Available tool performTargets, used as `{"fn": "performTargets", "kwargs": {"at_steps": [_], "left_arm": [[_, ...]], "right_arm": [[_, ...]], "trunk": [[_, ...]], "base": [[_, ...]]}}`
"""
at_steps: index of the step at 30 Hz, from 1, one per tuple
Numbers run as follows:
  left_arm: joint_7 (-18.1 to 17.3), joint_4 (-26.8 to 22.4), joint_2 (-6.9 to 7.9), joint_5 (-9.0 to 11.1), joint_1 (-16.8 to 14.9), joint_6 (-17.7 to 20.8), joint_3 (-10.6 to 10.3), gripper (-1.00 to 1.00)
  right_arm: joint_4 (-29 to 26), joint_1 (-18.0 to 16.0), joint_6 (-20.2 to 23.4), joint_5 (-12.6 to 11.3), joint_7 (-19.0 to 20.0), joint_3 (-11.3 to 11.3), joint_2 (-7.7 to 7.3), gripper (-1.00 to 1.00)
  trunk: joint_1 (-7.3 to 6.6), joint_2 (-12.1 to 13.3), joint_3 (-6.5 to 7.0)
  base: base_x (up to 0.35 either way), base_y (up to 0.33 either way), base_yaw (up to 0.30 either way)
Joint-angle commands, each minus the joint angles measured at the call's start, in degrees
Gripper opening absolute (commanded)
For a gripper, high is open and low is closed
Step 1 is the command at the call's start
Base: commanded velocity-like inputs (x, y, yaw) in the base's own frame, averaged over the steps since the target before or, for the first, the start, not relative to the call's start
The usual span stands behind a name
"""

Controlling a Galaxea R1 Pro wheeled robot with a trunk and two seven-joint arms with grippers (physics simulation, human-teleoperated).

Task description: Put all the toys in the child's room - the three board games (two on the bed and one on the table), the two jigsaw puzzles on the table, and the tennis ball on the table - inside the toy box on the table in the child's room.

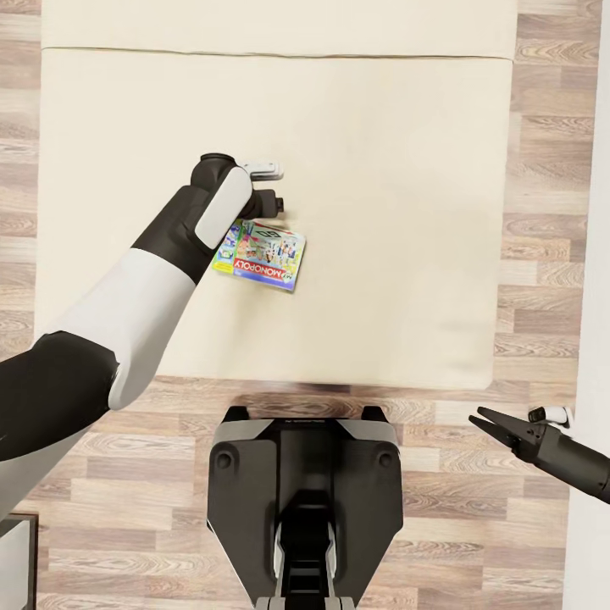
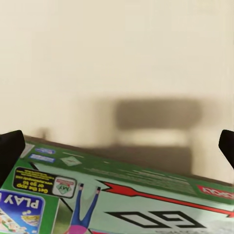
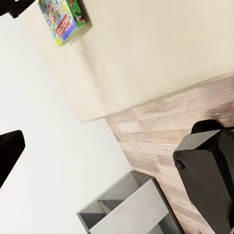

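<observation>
I am standing at the foot of the bed (image 1: pixel 407 169), my dark base (image 1: pixel 305 500) on the wooden floor (image 1: pixel 542 254) just short of the beige mattress. One board game (image 1: pixel 261 254), the multicoloured box with "MONOPOLY" printed along its edge, lies flat on the mattress, nearer my left side and closer to me than the middle of the bed. From my right wrist camera the same board game (image 3: pixel 62 19) shows at the far end of the mattress, close to its edge.

My left arm reaches out over the bed, and my left pincer (image 1: pixel 269 188) hangs at the far edge of that box, right above it. In the left wrist camera the box lid (image 2: pixel 122 195) lies close below, with its green print, a big "GO" and a "PLAY" label, and one dark fingertip (image 2: pixel 9 151) shows at each side of the picture, well apart, so this pincer stands wide and holds nothing. Its shadow falls on the plain mattress (image 2: pixel 117 58) beyond the box.

My right arm is low at my right side, over the floor beside the bed. My right pincer (image 1: pixel 496 425) points toward my base, its two dark fingers spread in a narrow V with nothing between them. The right wrist camera catches one dark fingertip (image 3: pixel 9 153), a white wall, and a grey shelf unit (image 3: pixel 131 209) on the floor.
</observation>
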Motion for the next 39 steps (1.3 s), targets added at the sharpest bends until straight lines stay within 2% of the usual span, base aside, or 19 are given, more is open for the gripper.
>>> {"fn": "performTargets", "kwargs": {"at_steps": [1, 22, 32, 34, 39], "left_arm": [[0.55, -0.09, 0.04, 0.61, -0.03, 0.04, -0.19, 1.00], [0.37, -0.32, 0.50, 0.58, -0.03, 0.11, -0.23, 1.00], [0.18, -0.31, 0.56, 0.66, -0.03, 1.33, -0.23, 1.00], [-0.18, -0.31, 0.58, 0.65, -0.03, 1.40, -0.23, 1.00], [-3.66, -0.31, 0.63, 0.54, -0.03, 1.48, -0.31, 1.00]], "right_arm": [[-0.01, -0.02, 0.20, 0.21, 0.29, -0.05, 0.02, 1.00], [0.00, -0.02, 0.20, 0.22, 0.27, -0.05, 0.22, 1.00], [-0.05, -0.02, 0.20, 0.22, 0.27, -0.05, 0.26, 1.00], [-0.06, -0.02, 0.20, 0.22, 0.27, -0.05, 0.27, 1.00], [-0.06, -0.02, 0.20, 0.22, 0.27, -0.05, 0.29, 1.00]], "trunk": [[0.04, -0.09, -0.06], [0.04, -0.09, -0.06], [0.04, -0.09, -0.06], [0.04, -0.09, -0.07], [0.04, -0.09, -0.29]], "base": [[0.000, 0.000, 0.000], [0.000, 0.000, 0.000], [0.000, 0.000, 0.000], [0.000, 0.000, 0.000], [0.000, 0.000, 0.000]]}}
